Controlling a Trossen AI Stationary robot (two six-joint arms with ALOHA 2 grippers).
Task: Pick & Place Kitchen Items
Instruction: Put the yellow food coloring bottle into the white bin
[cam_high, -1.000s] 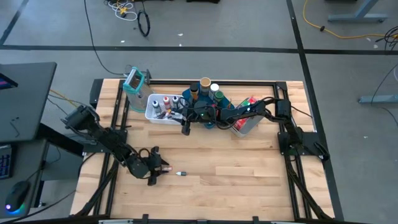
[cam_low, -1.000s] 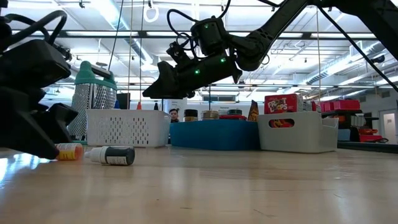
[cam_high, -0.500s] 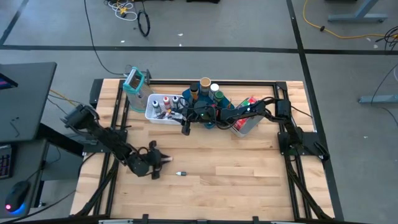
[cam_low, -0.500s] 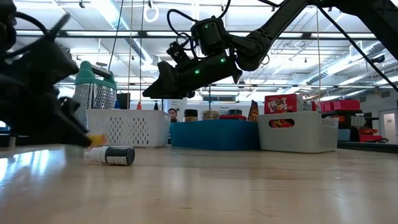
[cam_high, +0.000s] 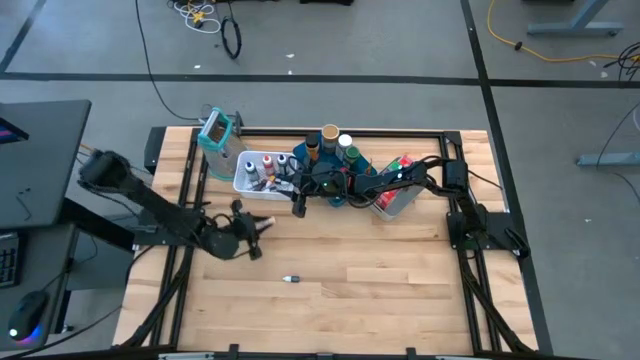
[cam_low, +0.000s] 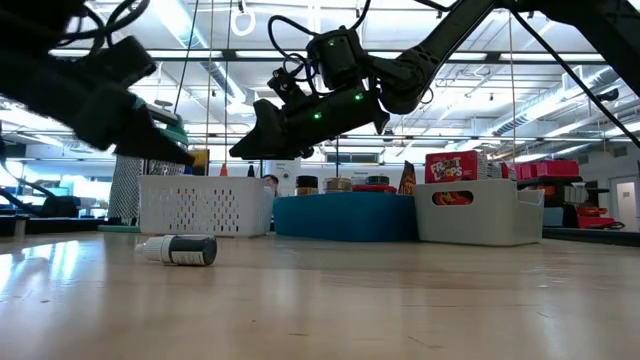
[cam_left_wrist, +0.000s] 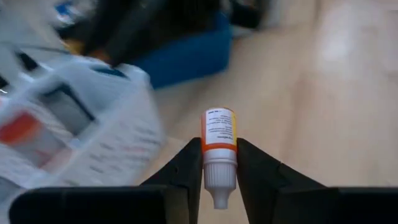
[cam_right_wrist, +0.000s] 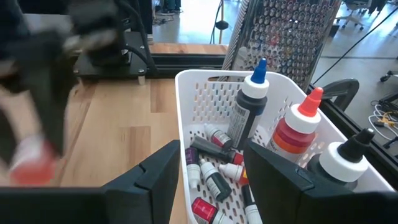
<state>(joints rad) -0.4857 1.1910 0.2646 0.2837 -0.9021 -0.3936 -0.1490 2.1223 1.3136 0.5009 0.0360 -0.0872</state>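
Since a second ago your left gripper (cam_left_wrist: 219, 163) has lifted off the wood and swung toward the white basket (cam_high: 262, 170), carrying the small orange-labelled bottle (cam_left_wrist: 218, 149) that lay on the table (cam_high: 380, 270) beside it then. You now have that bottle clamped between the two dark fingers (cam_left_wrist: 184, 168), white cap pointing back at the wrist and the orange end sticking out forward past the fingertips. Seen from above, the left gripper (cam_high: 258, 226) hangs near the front of the basket, on the side away from the blue tray (cam_high: 330, 178); from table height the bottle's orange end (cam_low: 199, 157) shows just above the basket's rim (cam_low: 205, 180). You left the dark bottle with the white cap (cam_high: 291, 279) lying on its side on the wood, well in front of the basket and apart from both arms; it shows as the lone bottle (cam_low: 182, 250) in the level view. Your right gripper (cam_high: 298, 205) hovers at the basket's front corner nearest the blue tray, above the table, its fingers (cam_right_wrist: 163, 171) standing apart with nothing between them. Inside the basket (cam_right_wrist: 205, 99) you can see several upright bottles and small ones lying on its floor.
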